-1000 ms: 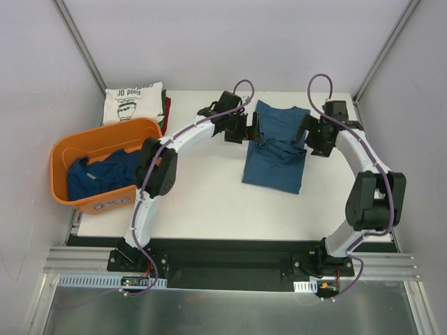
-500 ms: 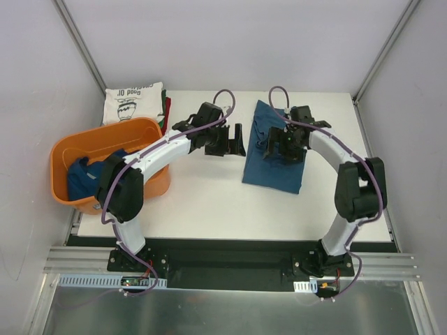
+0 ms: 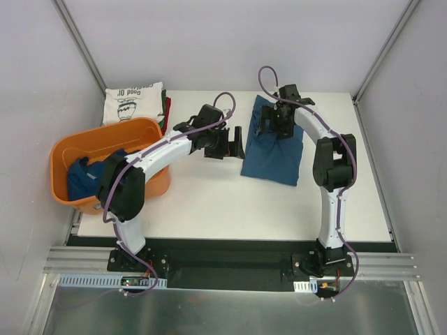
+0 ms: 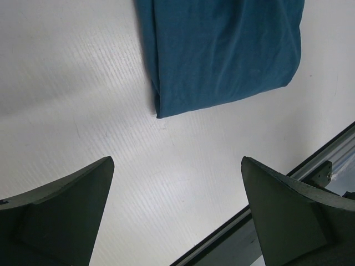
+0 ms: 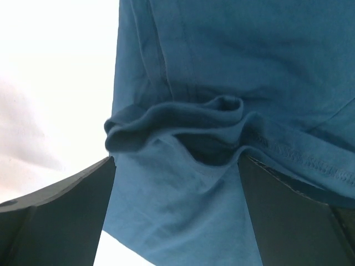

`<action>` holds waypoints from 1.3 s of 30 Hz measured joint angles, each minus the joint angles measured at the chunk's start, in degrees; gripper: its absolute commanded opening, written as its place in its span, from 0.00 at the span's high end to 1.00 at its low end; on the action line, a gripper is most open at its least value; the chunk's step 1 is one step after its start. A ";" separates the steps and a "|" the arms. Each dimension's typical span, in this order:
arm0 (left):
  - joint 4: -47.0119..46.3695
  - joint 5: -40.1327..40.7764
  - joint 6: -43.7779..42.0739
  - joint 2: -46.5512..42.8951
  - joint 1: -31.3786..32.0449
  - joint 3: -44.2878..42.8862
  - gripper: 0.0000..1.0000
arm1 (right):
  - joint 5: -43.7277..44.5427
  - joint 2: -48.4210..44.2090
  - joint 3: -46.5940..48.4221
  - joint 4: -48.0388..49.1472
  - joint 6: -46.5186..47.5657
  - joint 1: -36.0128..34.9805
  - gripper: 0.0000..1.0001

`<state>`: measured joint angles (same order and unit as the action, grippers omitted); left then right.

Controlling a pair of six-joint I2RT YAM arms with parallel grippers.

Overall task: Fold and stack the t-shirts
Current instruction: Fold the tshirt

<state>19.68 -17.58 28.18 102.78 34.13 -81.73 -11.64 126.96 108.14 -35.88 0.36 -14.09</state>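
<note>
A dark blue t-shirt (image 3: 274, 150) lies folded into a narrow rectangle on the white table. My right gripper (image 3: 269, 124) is open and hangs low over its far end. In the right wrist view a bunched fold (image 5: 177, 119) of the shirt lies just ahead of the gripper (image 5: 175, 210), with flat cloth below the spread fingers. My left gripper (image 3: 237, 142) is open and empty over bare table just left of the shirt. The shirt's near corner (image 4: 222, 50) shows ahead of it (image 4: 175, 210). More dark blue shirts (image 3: 91, 174) lie in the tub.
An orange plastic tub (image 3: 63, 150) stands at the table's left edge. Behind it is a stack with a folded cream printed shirt (image 3: 133, 101) on top and green and red edges (image 3: 166, 112) showing. The table's front edge (image 4: 288, 172) shows in the left wrist view.
My right arm swung from the shirt's right side to over its far end. The shirt's top flap now lies flatter. My left gripper drew back left, off the shirt.
</note>
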 measured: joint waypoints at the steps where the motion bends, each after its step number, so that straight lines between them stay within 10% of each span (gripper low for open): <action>1: -0.04 -0.13 0.00 0.31 0.00 -0.02 0.01 | -0.17 -0.20 -0.04 -0.37 0.15 0.00 0.03; 18: -0.50 -2.29 1.42 12.90 1.53 -5.84 0.15 | -0.92 -47.84 -41.88 6.93 -4.13 8.52 0.03; 33: -0.61 -4.90 2.38 21.40 2.71 -9.40 0.70 | -4.85 -54.47 -59.04 5.20 -7.72 15.93 0.03; 36: -1.01 -4.94 2.29 22.38 3.52 -9.90 1.00 | -5.46 -54.47 -59.06 5.29 -7.80 16.20 0.03; 39: -1.05 -5.31 2.49 23.21 3.82 -10.69 1.00 | -6.19 -54.40 -59.32 5.35 -7.78 16.37 0.01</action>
<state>18.63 -22.90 30.68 125.99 37.95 -92.42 -17.82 72.55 48.82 -30.52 -7.42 2.28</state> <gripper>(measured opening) 0.022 0.970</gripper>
